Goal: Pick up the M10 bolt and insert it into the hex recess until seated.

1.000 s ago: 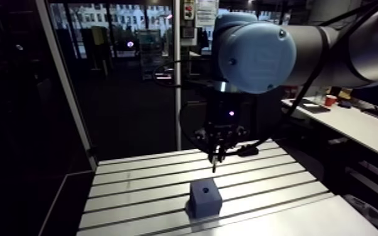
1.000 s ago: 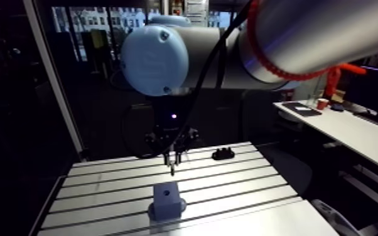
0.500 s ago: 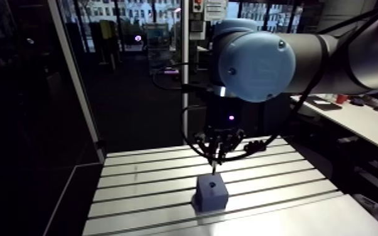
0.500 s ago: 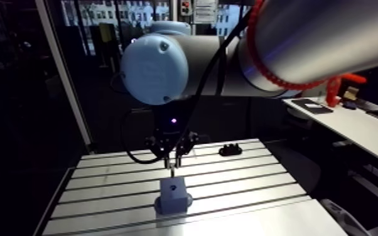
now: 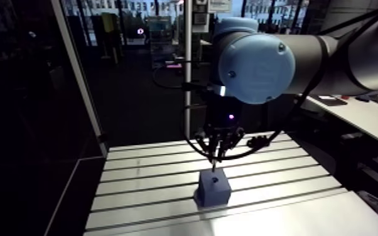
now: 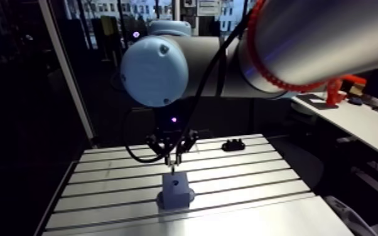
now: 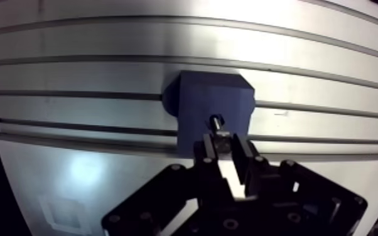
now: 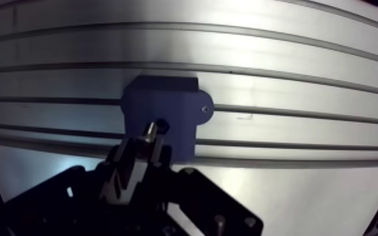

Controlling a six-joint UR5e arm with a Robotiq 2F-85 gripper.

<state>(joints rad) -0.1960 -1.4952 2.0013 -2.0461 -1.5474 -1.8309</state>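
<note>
Two dark metal fingers (image 7: pixel 208 150) of your black two-finger gripper (image 7: pixel 224 145) are pinching a short, dull-metal bolt (image 7: pixel 217 123) by its upper end, with the shank pointing down and away from the wrist. In the wrist view you see the fingers drawn in close, only the bolt between them.

Just ahead of the fingertips, the bolt's free end hangs over the top face of a dark blue, box-shaped block (image 7: pixel 210 94). The dark recess (image 8: pixel 162 124) in that face lies right beside the bolt's tip in one eye and is covered by it in the other. In the arm view the tip looks clear of the block (image 5: pixel 214 187), a little above the recess, so you can take the bolt as not yet seated.

The block stands on a rounded flange (image 8: pixel 201 107) of the same blue, with a small hole (image 8: pixel 204 110) in it, resting flat on the slotted aluminium table (image 7: pixel 72 75). Long parallel grooves run across the table, passing on both sides of the block. On the near side the grooves give way to a smooth, bare metal strip (image 5: pixel 260 219) that catches a bright patch of glare.

Farther back, well apart from the block, a small black lumpy part (image 6: pixel 233 145) lies on the table; you cannot tell what it is.
</note>
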